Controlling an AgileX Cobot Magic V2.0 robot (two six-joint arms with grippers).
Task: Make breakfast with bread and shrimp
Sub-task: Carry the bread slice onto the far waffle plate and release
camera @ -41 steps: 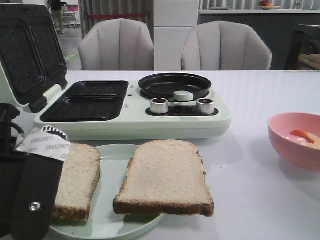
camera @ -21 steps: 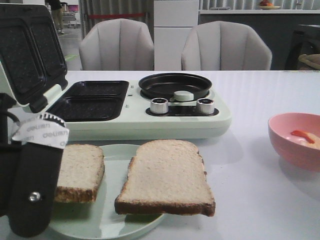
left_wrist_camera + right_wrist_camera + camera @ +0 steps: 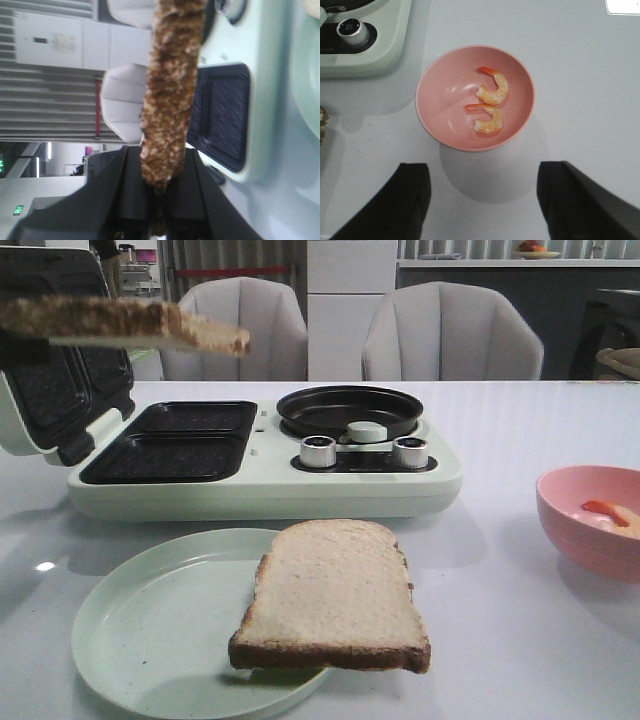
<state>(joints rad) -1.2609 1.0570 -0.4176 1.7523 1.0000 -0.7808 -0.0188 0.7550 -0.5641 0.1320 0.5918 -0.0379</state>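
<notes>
My left gripper (image 3: 159, 210) is clamped on the crust edge of one bread slice (image 3: 125, 322), holding it flat in the air in front of the breakfast maker's (image 3: 265, 455) raised lid (image 3: 55, 360). My right gripper (image 3: 480, 205) stands wide apart, holding nothing, above the pink bowl (image 3: 432, 107) to the right of the breakfast maker; two shrimp (image 3: 492, 89) lie curled inside it. The second bread slice (image 3: 332, 595) rests in front of the breakfast maker, overhanging the rim of the pale green plate (image 3: 150, 625). The white tabletop (image 3: 520, 640) is glossy. Beyond the breakfast maker stand two grey chairs (image 3: 450, 335) and a white cabinet (image 3: 350, 305).
</notes>
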